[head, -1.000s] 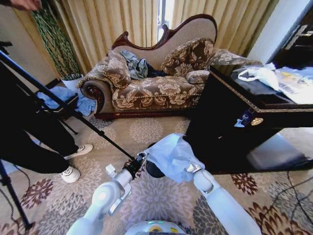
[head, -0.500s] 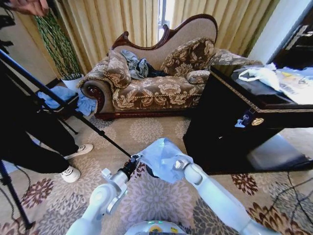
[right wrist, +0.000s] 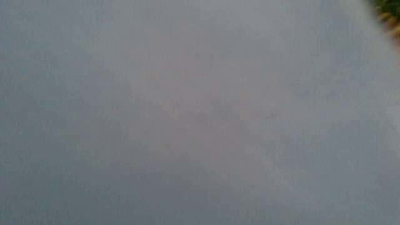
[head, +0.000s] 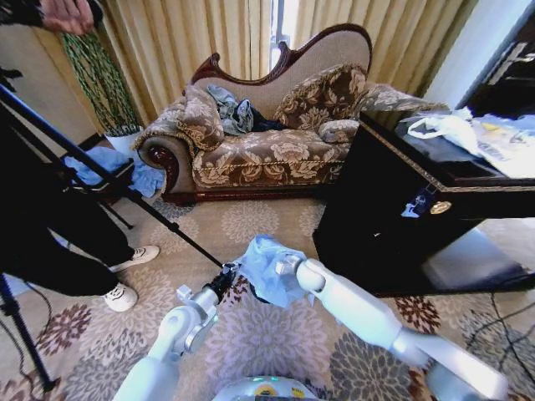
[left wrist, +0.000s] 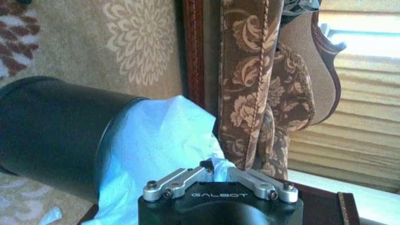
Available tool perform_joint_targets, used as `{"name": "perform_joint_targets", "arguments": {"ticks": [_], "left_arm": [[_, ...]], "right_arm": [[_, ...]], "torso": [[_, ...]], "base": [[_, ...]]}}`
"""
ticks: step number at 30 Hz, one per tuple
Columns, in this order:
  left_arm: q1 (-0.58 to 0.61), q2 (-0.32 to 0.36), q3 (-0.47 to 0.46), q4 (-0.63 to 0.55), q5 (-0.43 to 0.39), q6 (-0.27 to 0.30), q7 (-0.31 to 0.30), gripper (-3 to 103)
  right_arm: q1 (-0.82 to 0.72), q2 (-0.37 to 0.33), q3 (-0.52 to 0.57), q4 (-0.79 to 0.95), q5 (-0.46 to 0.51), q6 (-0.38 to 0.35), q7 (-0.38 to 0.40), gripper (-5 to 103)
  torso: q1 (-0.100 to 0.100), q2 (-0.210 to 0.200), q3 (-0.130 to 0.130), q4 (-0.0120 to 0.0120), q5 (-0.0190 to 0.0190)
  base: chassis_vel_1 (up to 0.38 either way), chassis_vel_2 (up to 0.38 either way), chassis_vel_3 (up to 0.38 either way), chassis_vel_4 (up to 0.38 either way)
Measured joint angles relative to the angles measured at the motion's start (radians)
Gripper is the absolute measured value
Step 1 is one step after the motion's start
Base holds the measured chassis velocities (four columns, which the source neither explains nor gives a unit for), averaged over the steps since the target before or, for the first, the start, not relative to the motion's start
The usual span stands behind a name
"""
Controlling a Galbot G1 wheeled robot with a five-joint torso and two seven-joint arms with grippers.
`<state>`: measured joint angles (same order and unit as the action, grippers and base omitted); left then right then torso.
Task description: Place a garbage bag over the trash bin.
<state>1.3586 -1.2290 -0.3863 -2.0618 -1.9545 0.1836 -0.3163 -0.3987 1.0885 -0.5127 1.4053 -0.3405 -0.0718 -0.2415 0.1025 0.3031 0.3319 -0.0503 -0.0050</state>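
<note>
- Left gripper (left wrist: 212, 168) clamped on the edge of the bag (head: 266, 267), jaws together on the plastic, just beside the bin (left wrist: 56, 136).
- Right gripper (head: 280, 266) buried in the bag; jaws hidden, cannot tell; pale plastic right against its wrist camera.
- Bag bunched over the bin's mouth, partly draped down its side; black wall bare below.
- Bin on the floral carpet (head: 251, 334), between both arms.
- Black cabinet (head: 401, 217) near on the right; tripod leg (head: 125, 196) slants in from the left, ending by the left gripper.
- Patterned sofa (head: 267, 142) behind, curtains (head: 192, 42) at the back.
</note>
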Motion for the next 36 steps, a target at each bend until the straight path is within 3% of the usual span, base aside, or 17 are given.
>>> {"name": "perform_joint_targets", "arguments": {"ticks": [12, 15, 20, 28, 36], "left_arm": [[-0.027, -0.021, -0.001, 0.022, -0.021, 0.001, 0.001, 0], [-0.034, -0.034, 0.0, 0.041, -0.021, 0.001, 0.005, 0], [-0.039, -0.049, 0.015, 0.04, -0.027, 0.002, 0.006, 0], [-0.046, -0.089, 0.038, 0.035, -0.038, 0.005, 0.007, 0], [-0.074, -0.163, 0.033, 0.1, -0.064, 0.043, 0.082, 0]], "right_arm": [[0.116, -0.014, -0.059, -0.034, -0.069, -0.022, -0.194, 0], [0.125, -0.02, -0.06, -0.042, -0.115, -0.009, -0.273, 0], [0.128, -0.055, -0.056, -0.038, -0.138, 0.01, -0.321, 0], [0.065, -0.077, -0.024, -0.024, -0.157, 0.011, -0.314, 0], [0.046, -0.056, 0.008, -0.043, -0.231, 0.044, -0.33, 0]], "torso": [[0.0, 0.0, 0.0, -0.0001, 0.0001], [0.0, 0.0, 0.0, 0.0, 0.0002], [0.0, 0.0, 0.0, 0.0, 0.0003], [0.0, 0.0, 0.0, -0.0002, 0.0003], [0.0, 0.0, 0.0, 0.0001, 0.0]], "base": [[0.0, 0.0, 0.0, 0.0], [0.0, 0.0, 0.0, 0.0], [0.0, 0.0, 0.0, 0.0], [0.0, 0.0, 0.0, 0.0], [0.0, 0.0, 0.0, 0.0]]}}
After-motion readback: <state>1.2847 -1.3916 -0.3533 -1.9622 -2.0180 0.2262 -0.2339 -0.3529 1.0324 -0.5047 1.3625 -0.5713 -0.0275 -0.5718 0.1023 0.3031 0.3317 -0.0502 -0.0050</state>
